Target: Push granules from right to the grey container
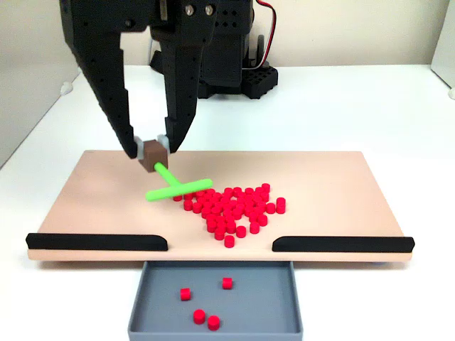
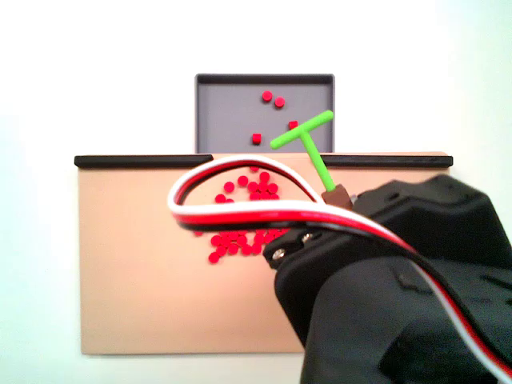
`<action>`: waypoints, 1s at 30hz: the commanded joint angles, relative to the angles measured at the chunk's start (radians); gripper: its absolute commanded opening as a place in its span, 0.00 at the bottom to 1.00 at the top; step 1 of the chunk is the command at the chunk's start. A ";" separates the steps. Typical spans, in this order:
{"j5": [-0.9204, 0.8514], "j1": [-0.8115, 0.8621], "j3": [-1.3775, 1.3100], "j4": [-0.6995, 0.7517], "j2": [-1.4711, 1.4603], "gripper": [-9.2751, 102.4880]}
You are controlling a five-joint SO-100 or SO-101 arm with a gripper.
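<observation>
Board [image 1: 341, 185]: tan, two black strips along its front edge, a gap between them.
Tray [image 1: 153, 298], grey, below that gap: four red pellets [image 1: 200, 315] inside (a small share).
Pellet heap [image 1: 234, 209]: dozens on the board behind the gap, unpushed.
Claw [image 1: 152, 150]: clamped on the brown block of the green T-stick [image 1: 178, 188], left of the heap.

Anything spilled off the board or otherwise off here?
Nothing stands out. The granules sit clustered on the tan board, four already in the grey container, none on the white table. The pincer holds the green T-stick by its brown block.
</observation>
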 commanded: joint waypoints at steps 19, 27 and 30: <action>0.581 -0.167 0.575 0.011 0.578 0.08; 0.621 -0.173 0.577 0.011 0.555 0.08; 0.624 -0.181 0.577 0.011 0.549 0.08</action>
